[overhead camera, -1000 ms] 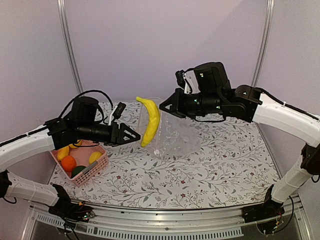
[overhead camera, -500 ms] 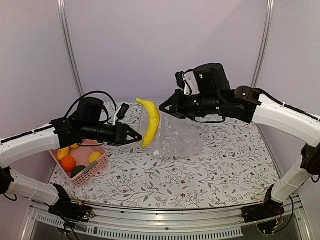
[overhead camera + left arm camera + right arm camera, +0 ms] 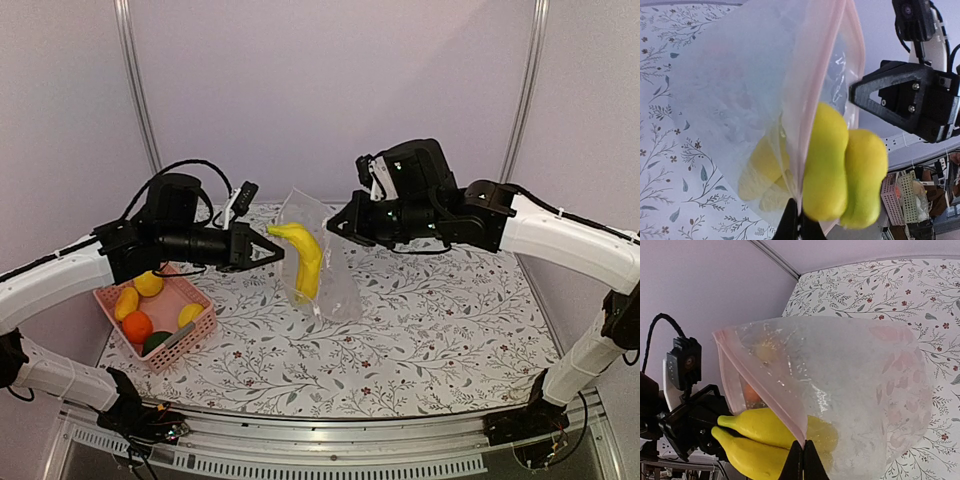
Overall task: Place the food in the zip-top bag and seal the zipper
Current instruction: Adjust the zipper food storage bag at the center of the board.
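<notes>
The clear zip-top bag [image 3: 337, 285] hangs above the table between my two grippers. My left gripper [image 3: 272, 247] is shut on one side of its mouth edge [image 3: 799, 227]. My right gripper [image 3: 337, 226] is shut on the other side [image 3: 803, 460]. The pinkish zipper [image 3: 760, 385] runs along the open mouth [image 3: 812, 100]. Yellow bananas [image 3: 305, 258] stick halfway into the bag, stems out of the mouth [image 3: 752, 437] [image 3: 845, 165]. More food lies in the pink basket [image 3: 188, 338]: an orange [image 3: 137, 326], lemon pieces [image 3: 148, 284] and a dark green piece [image 3: 156, 341].
The floral tablecloth [image 3: 430, 320] covers the table. The pink basket stands at the front left, below my left arm. Metal frame posts [image 3: 138, 90] rise at the back corners against the lilac walls.
My left gripper has moved right and up to the bag's mouth and shut on its edge. The bag has drawn narrower and hangs upright, with the bananas deeper inside.
</notes>
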